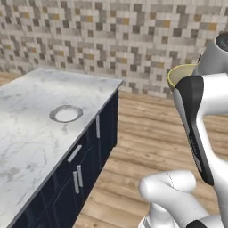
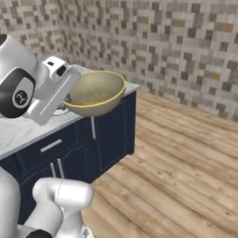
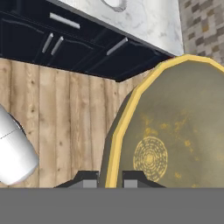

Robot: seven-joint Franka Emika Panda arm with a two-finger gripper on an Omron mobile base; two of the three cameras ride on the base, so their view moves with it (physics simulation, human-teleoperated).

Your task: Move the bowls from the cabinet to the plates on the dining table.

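My gripper (image 2: 69, 99) is shut on the rim of a beige-tan bowl (image 2: 96, 92) with a speckled olive-yellow inside, carried in the air and tilted. In the hand view the bowl (image 3: 175, 131) rises to the right, its yellow rim pinched at the gripper (image 3: 110, 180). The bowl's rim (image 1: 180, 73) peeks out behind my arm in the left base view. A pale grey-white plate (image 1: 66, 113) lies flat on the marble dining table (image 1: 26, 133), left of and below the bowl. The plate's edge (image 3: 116, 3) shows in the hand view. The cabinet is out of view.
The dining table's navy base (image 1: 89, 164) has doors and drawers with silver handles. A wood floor (image 2: 176, 162) stretches to the right of the table. A mosaic tile wall (image 1: 111, 40) closes the far side.
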